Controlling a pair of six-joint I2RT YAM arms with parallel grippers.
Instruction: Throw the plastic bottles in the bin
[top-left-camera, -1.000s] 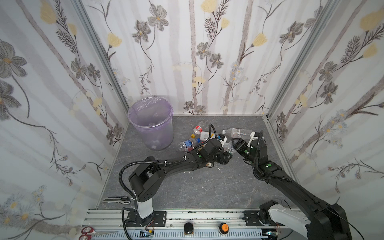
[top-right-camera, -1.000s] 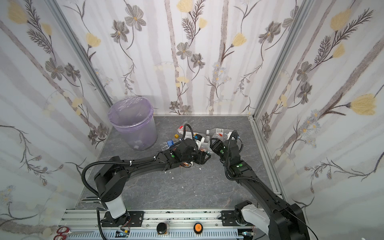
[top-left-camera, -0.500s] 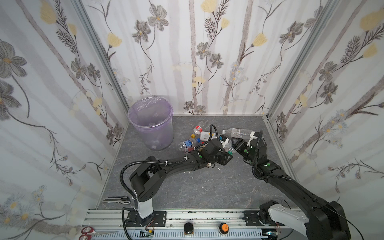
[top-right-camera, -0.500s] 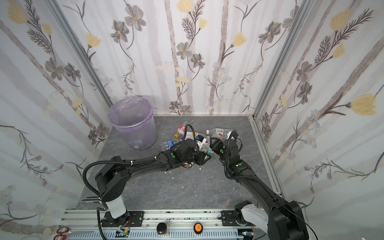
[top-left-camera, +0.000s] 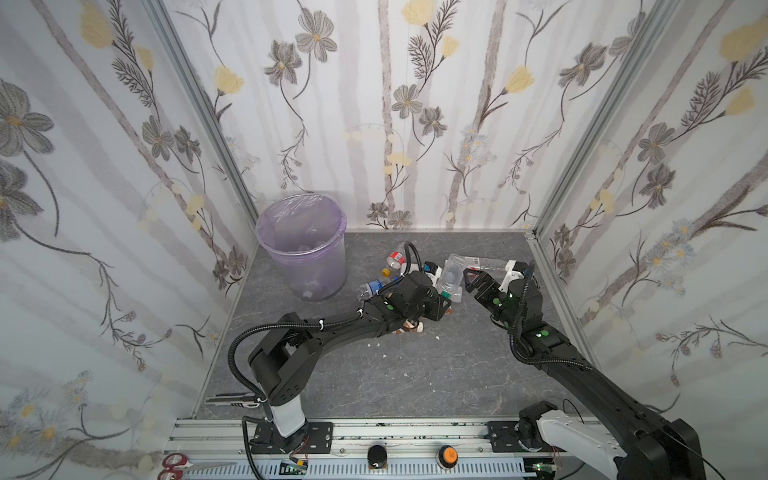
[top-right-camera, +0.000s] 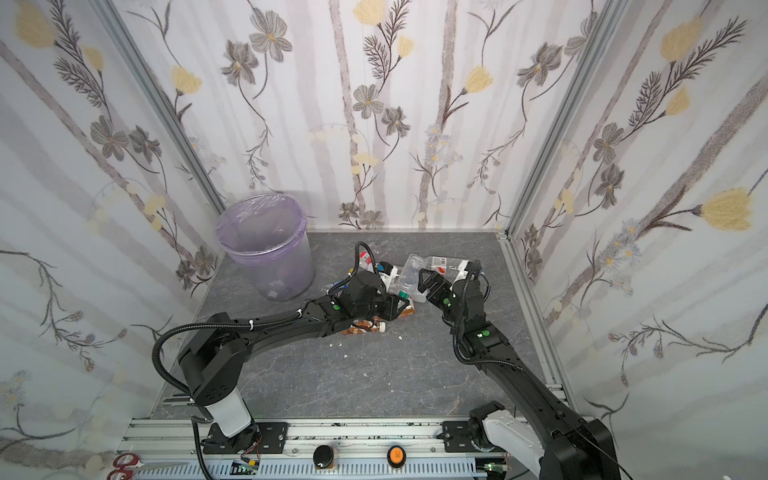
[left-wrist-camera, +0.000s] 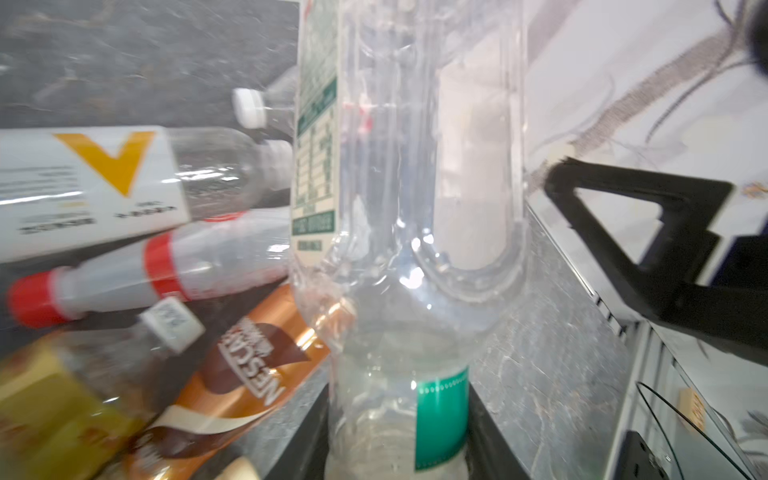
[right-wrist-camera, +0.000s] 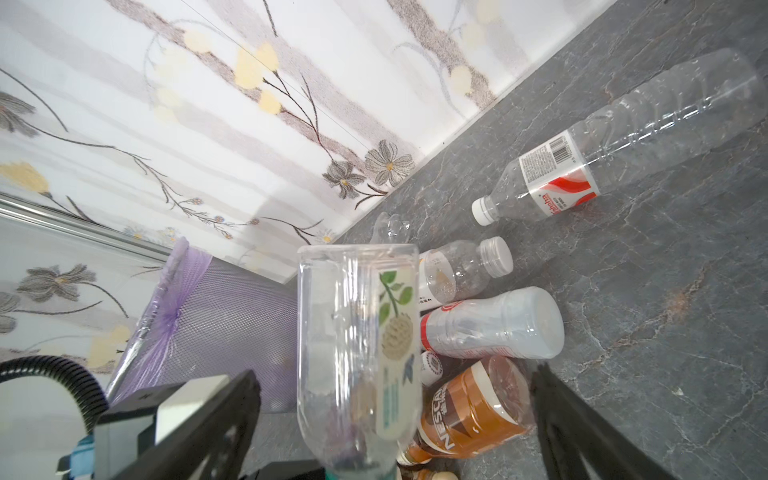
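Since a second ago, the right end effector (top-left-camera: 468, 277) has been spread fully wide, and the left end effector (top-left-camera: 444, 300) has been closed onto the neck of a clear square plastic bottle with a green band (left-wrist-camera: 399, 257).

Nearest, bare grey marbled worktop (top-left-camera: 374, 374) is seen. Above it the held bottle is carried by the left jaws alone. Its body sits just left of the right jaws, which grip nothing.

Slipping or pivoting is judged the main risk, since a long body is pinched only at its slim neck. A knock against the right jaw just beside it could twist it loose, and the bin's rim could be clipped on the swing.

The bottle looks empty, thin-walled and glossy, so it is judged light and slippery.

Just behind it lies a pile: a brown coffee-labelled bottle (right-wrist-camera: 469, 411), a milky red-labelled bottle (right-wrist-camera: 490, 324) and a white-labelled bottle with a yellow chevron (left-wrist-camera: 91, 183). A long clear bottle (right-wrist-camera: 623, 145) lies apart, nearer the back wall.

Farthest, in the left corner and well apart, stands the round translucent pale purple bin (top-left-camera: 316, 266) with its clear liner.
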